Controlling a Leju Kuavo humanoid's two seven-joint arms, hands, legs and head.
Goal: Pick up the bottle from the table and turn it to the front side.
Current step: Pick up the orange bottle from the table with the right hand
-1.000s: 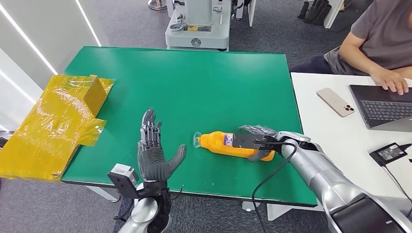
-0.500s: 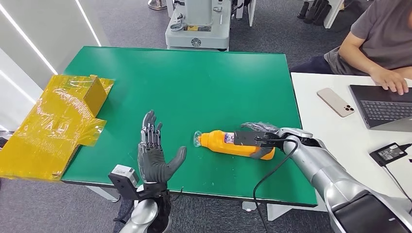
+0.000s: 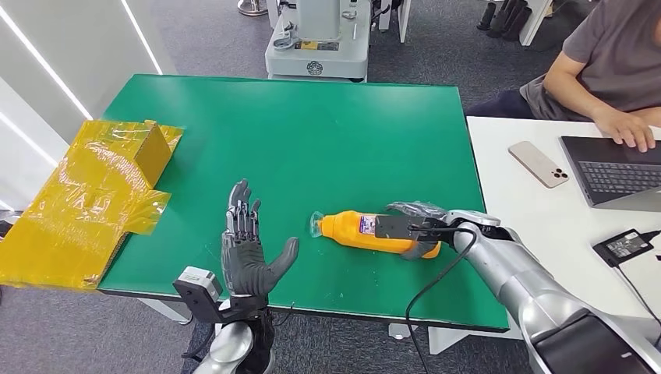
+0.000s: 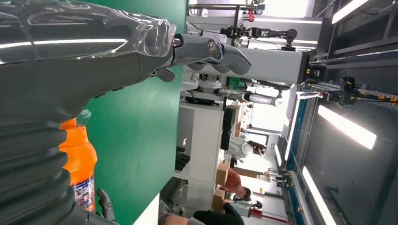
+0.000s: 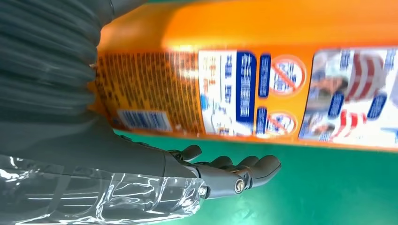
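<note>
On the green table, right hand fingers are open beside the lying bottle; left hand fingers spread, holding nothing.

Glossy orange plastic bottle, matt green table

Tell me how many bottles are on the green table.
1: an orange bottle lying on its side near the table's front edge, at the right hand.
</note>
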